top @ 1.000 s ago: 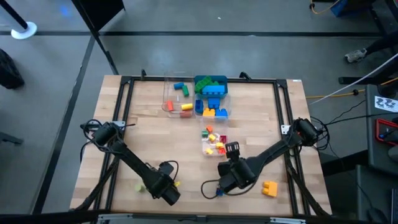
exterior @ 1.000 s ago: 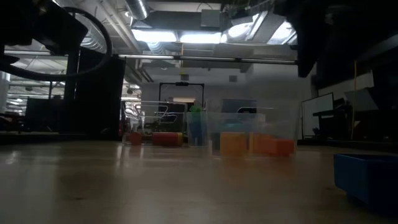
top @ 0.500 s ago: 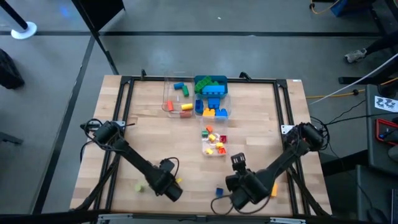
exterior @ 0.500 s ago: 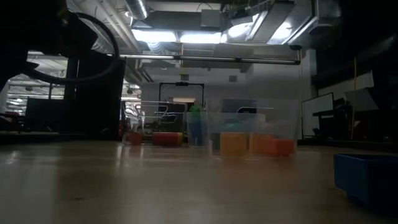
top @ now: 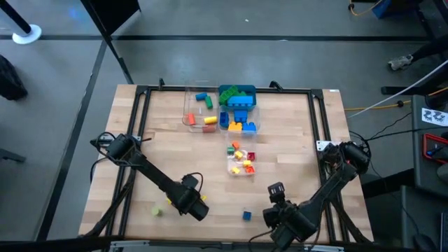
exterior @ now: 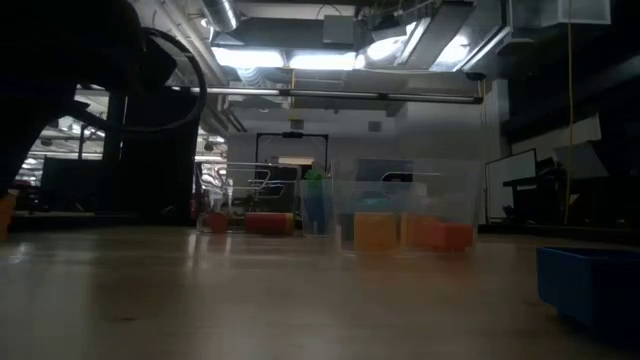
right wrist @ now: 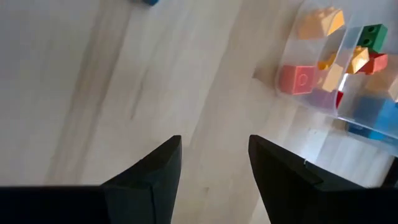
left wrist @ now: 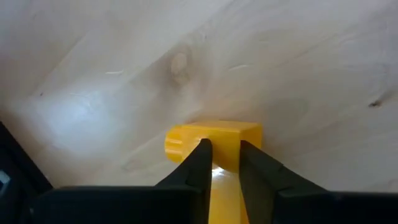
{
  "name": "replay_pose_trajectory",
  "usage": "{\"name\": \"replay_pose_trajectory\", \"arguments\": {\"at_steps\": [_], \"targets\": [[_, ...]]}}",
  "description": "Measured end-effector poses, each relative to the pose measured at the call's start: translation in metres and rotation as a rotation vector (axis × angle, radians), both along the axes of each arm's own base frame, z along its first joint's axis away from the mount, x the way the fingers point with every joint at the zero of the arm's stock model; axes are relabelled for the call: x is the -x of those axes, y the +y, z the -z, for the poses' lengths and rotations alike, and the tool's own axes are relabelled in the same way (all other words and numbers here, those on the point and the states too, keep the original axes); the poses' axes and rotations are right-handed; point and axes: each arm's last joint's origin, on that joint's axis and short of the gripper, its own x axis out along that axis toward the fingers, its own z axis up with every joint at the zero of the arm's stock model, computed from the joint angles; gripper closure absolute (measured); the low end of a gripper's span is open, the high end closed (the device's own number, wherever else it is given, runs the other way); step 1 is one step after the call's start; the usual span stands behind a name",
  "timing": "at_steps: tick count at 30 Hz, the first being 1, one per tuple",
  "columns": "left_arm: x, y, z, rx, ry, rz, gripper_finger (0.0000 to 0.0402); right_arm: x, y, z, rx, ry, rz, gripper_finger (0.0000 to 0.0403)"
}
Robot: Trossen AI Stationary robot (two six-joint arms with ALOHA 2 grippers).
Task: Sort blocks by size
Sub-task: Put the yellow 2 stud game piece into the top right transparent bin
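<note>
A small yellow block (left wrist: pixel 214 134) sits between the fingers of my left gripper (left wrist: pixel 221 149), which is shut on it near the table's front left (top: pixel 192 203). A green block (top: pixel 156 210) lies on the wood to its left and a small blue block (top: pixel 246 215) to its right. My right gripper (top: pixel 283 222) hangs open at the front edge with nothing between its fingers (right wrist: pixel 214 146). Most other blocks lie in three clear tubs and a blue one farther back. My left gripper pinches the yellow block by two opposite sides (left wrist: pixel 217 142) between its two fingers (left wrist: pixel 196 168). They come from above and point down at the table. A stud of the block sticks out sideways past one finger. Whether the block stands on the wood or just above it, I cannot tell.
A tub of small blocks (top: pixel 241 161) stands mid-table, also seen in the right wrist view (right wrist: pixel 336 56). Three tubs (top: pixel 199 108) (top: pixel 238 110) with longer and bigger blocks stand at the far edge. A black frame (top: pixel 140 91) borders the table. Bare wood lies between the tubs and the grippers.
My right gripper has gone toward the table's near edge and somewhat to the right, off the blue block, and its arm now covers the orange block that lay at the front right. My left gripper has shifted a little toward the far edge at the yellow block.
</note>
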Motion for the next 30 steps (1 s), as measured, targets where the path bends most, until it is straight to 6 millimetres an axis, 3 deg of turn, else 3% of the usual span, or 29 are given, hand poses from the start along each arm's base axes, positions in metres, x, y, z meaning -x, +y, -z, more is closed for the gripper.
{"name": "replay_pose_trajectory", "arguments": {"at_steps": [13, 19, 30], "targets": [[0.004, 0.004, -0.008, 0.025, 0.041, 0.023, 0.0397, 0.020, 0.017, 0.000, -0.028, 0.003, -0.022, 0.0213], [0.000, 0.009, -0.009, 0.039, 0.035, 0.045, 0.0401, 0.021, 0.018, 0.001, -0.067, 0.046, -0.001, 0.0213], [-0.037, 0.026, -0.035, 0.109, -0.114, 0.159, 0.0401, 0.031, 0.015, 0.000, -0.045, 0.133, 0.045, 0.0213]]}}
